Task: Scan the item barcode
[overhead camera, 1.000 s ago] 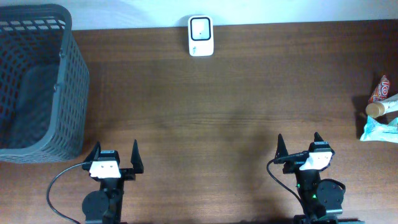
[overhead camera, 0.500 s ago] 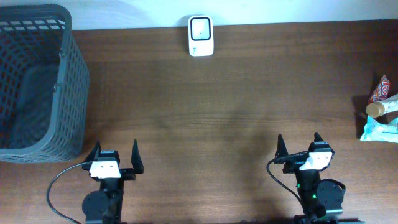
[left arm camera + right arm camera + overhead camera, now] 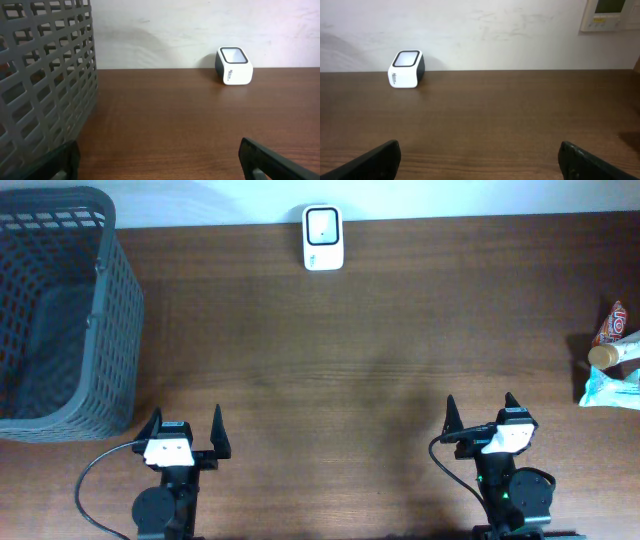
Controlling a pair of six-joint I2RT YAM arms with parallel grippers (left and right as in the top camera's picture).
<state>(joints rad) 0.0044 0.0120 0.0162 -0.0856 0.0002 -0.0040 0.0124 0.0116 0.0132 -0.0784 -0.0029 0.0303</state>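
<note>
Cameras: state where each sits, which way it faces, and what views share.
Overhead: above the table, looking straight down; left gripper and right gripper, both open, at the bottom edge.
Left wrist: low, facing the back wall beside the basket; own fingers in bottom corners.
Right wrist: low, facing that wall; fingers likewise.
Shared: all see the white scanner.

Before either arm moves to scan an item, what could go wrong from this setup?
The packets lie bunched at the right edge of the table, partly out of the overhead view. The right gripper, open, may pinch two or push one off. The scanner stands at the far edge, so the reach looks long and the barcode could miss its window.
</note>
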